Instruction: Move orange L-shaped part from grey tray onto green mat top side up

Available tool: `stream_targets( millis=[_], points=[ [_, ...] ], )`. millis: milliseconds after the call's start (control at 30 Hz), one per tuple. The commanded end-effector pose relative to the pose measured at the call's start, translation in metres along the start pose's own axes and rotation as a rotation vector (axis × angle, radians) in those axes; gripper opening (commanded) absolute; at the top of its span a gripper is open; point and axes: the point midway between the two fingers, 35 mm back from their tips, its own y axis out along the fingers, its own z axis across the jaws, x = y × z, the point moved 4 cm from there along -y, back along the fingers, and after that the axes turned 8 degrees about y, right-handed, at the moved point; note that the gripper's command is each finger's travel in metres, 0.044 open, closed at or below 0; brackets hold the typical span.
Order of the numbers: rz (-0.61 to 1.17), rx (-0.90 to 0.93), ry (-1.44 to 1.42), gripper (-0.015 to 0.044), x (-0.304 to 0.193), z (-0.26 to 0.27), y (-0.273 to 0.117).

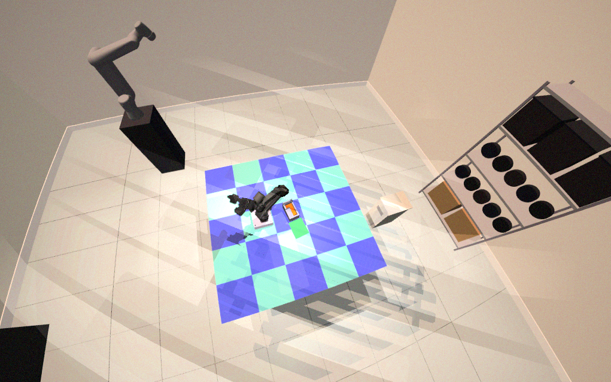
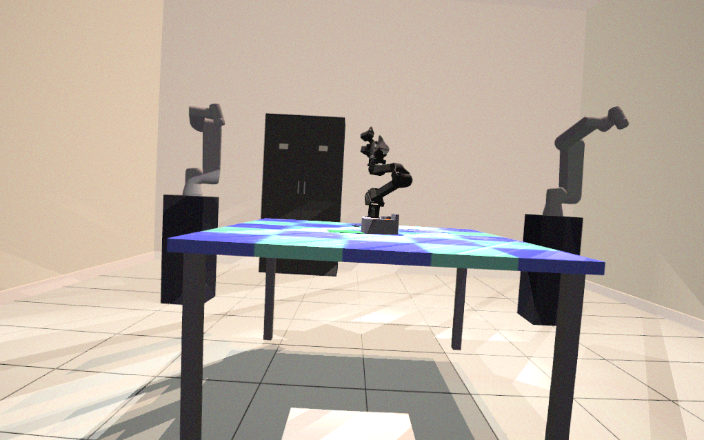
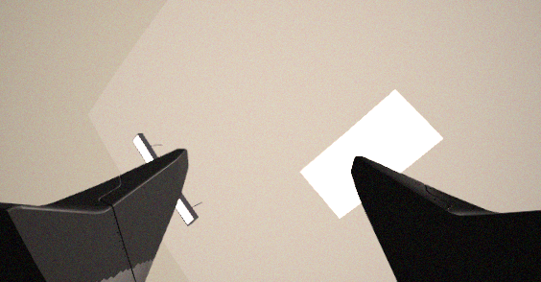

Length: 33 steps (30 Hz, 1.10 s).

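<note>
The orange part [image 1: 291,209] lies in the grey tray [image 1: 293,219] [image 2: 379,226] in the middle of the table. It is too small in the top view to tell whether it sits fully flush. The green mat [image 1: 298,228] [image 2: 343,231] lies flat beside the tray, with nothing seen on it. My gripper [image 1: 234,204] [image 2: 365,140] [image 3: 272,161] is open and empty. It is high above the table, on the far side of the arm's base from the tray, and points upward. The wrist view shows neither part, tray nor mat.
The arm's pale base plate [image 1: 263,225] stands on the checkered table [image 1: 269,285] [image 2: 387,255] next to the tray. Two grey arms on black pedestals [image 2: 190,246] [image 2: 551,262] and a black cabinet [image 2: 302,164] stand away from the table. A ceiling lamp [image 3: 379,145] shows beyond the fingers.
</note>
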Motion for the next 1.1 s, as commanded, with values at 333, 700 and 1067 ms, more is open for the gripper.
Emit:
stream_targets(
  millis=[333,700,1067],
  points=[
    [-0.488,0.064,0.602,0.0180,0.088,-0.029,0.003],
    [-1.245,0.299,1.238,0.0180,0.166,-0.130,-0.068],
    [-2.051,0.724,1.395,0.0180,0.136,-0.227,-0.193]
  ],
)
